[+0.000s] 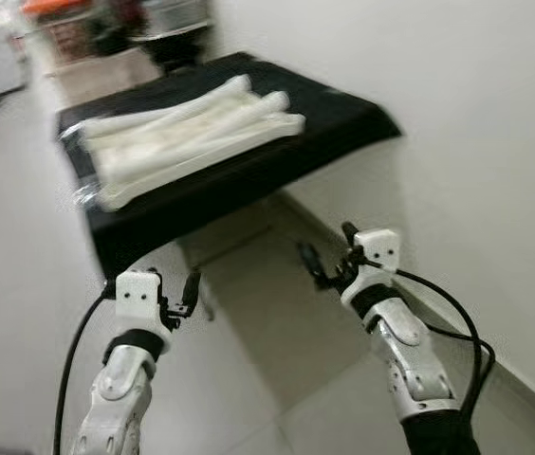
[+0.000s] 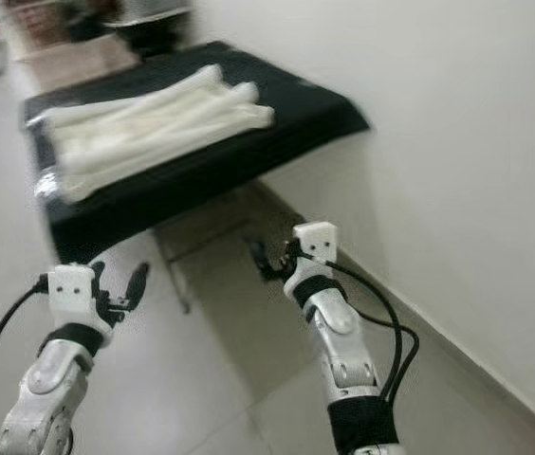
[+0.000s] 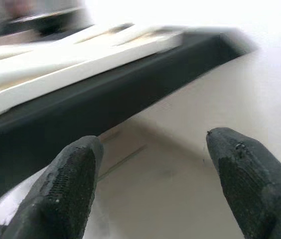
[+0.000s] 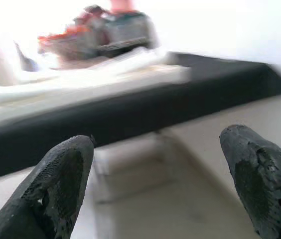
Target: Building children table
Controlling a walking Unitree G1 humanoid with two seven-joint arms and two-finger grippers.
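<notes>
White plastic-wrapped table parts [image 1: 187,133] lying on black-draped table [image 1: 343,118]. Left gripper [image 1: 184,296], right gripper [image 1: 329,258] both spread wide, empty, in front of table's near edge.

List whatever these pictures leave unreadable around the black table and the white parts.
- White parts: head views blurred; the count and shapes of the pieces are unclear.
- Black table: its legs are partly hidden under the dark top.
- Clutter beyond the table: right wrist view, blurred and overexposed.

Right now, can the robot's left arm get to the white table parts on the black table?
Probably not yet. The left gripper, open, hangs in front of the black table edge, short of the wrapped white table parts. Nothing blocks it; it must lift and go forward.
</notes>
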